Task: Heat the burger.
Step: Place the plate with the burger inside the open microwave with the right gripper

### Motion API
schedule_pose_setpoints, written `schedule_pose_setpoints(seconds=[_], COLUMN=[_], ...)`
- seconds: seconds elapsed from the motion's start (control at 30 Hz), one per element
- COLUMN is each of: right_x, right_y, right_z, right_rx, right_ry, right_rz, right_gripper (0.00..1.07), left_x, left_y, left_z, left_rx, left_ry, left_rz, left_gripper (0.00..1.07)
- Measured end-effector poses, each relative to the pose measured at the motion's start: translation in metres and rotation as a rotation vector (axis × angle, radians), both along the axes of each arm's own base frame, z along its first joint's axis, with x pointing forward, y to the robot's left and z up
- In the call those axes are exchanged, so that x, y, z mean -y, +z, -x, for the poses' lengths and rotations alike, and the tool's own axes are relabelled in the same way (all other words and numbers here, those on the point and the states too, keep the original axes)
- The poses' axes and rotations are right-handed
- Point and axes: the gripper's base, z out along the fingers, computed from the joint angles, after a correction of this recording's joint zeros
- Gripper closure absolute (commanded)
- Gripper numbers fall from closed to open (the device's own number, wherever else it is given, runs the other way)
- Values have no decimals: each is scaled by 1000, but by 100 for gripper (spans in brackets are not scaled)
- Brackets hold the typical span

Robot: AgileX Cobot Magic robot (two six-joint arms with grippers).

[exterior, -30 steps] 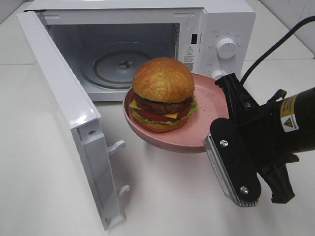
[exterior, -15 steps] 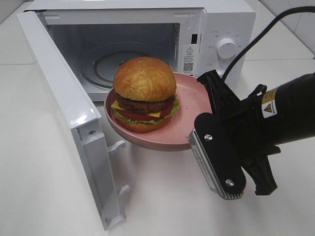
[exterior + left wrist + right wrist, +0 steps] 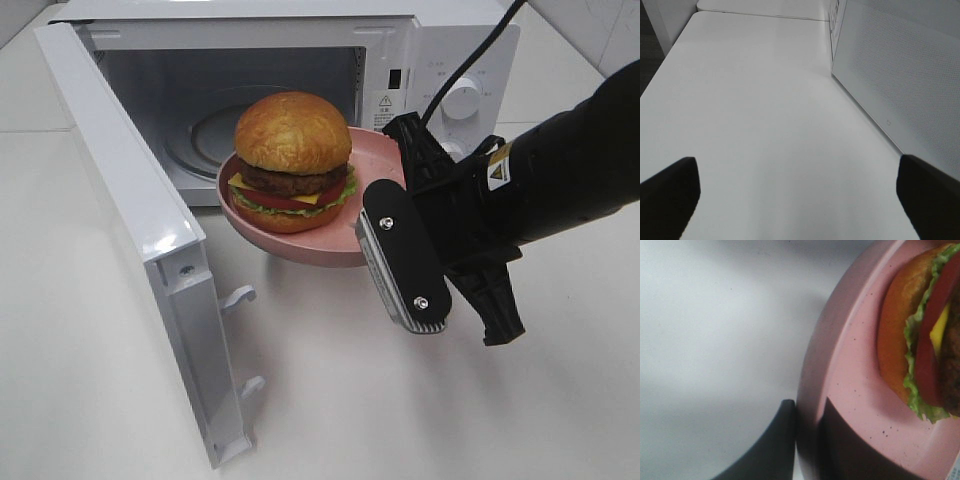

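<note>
- Two changes since a second ago: the pink plate (image 3: 372, 168) sits higher and further toward the open microwave (image 3: 450, 60), and the burger (image 3: 292, 160) now overlaps more of the cavity mouth in the exterior view.
- Meaning for the task: the loading step is under way. The plate is still airborne, in front of the glass turntable (image 3: 205, 135) and not yet on it.
- Right gripper (image 3: 807, 445): pinching the plate rim, one finger on the inner face and one on the outer.
- Left gripper (image 3: 800, 200): spread wide, holding nothing, above bare worktop beside the microwave door (image 3: 130, 220).
- Burger location: on the plate, on the side away from the grasped rim.
- Burger orientation: upright, domed bun uppermost. Its long axis is the stack axis and runs near vertical.
- Caution: a tall stack on a plate held by one rim may slide if the plate tips.
</note>
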Motion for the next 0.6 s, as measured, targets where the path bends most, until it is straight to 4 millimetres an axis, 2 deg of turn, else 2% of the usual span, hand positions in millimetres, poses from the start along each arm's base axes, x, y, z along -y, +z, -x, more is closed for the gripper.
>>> schedule_pose_setpoints(seconds=[0.6], right_x=[-22], right_y=[-11], right_z=[-29], right_rx=[-16], right_ry=[26], right_rz=[33], right_gripper=[105], left_x=[0], left_y=[0], left_z=[0], left_rx=[0], left_ry=[0], left_rz=[0], left_gripper=[7])
